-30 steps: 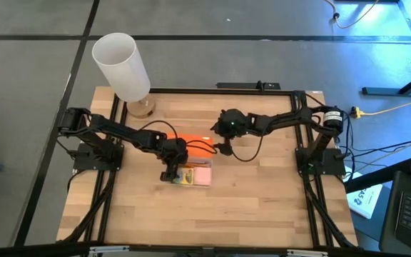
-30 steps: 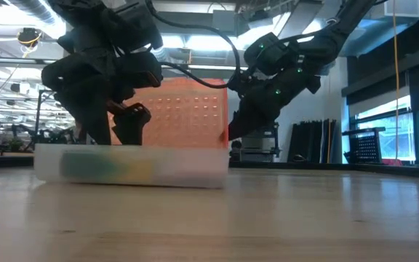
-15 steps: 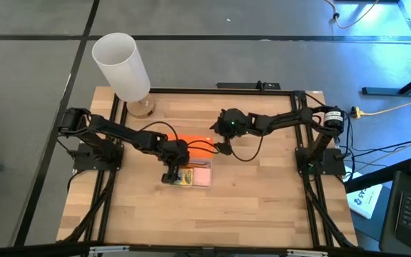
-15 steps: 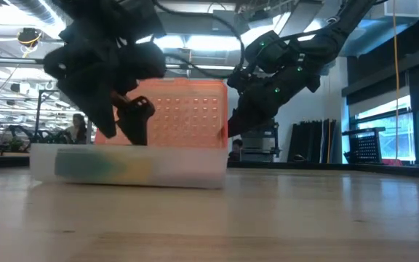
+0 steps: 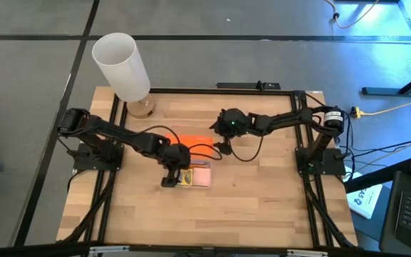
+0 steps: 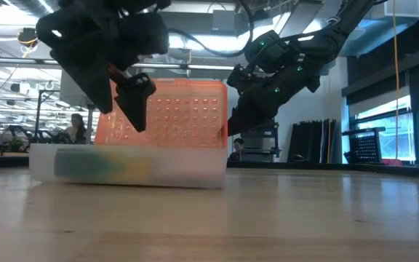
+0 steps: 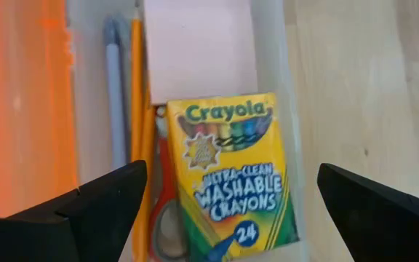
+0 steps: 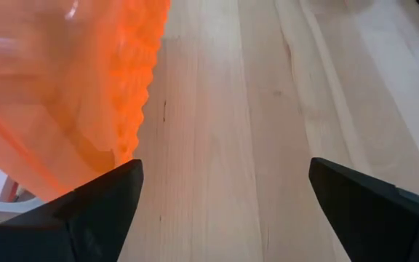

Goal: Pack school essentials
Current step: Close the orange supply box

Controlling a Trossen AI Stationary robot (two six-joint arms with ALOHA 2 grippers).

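Yellow crayon box (image 7: 233, 175) below open jaws

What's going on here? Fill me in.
Two robot arms are packing school supplies into a clear box mid-table. Its orange lid stands open. Inside lie a crayon box, scissors, pencils, a pen and a pink eraser. The left gripper hovers open above them; the right gripper waits open beside the lid.

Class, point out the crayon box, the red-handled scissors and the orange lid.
crayon box (image 7: 231, 167), left wrist view, middle of its printed front.
red-handled scissors (image 7: 163, 218), left wrist view, handle loop.
orange lid (image 6: 188, 116), low view, dimpled face.
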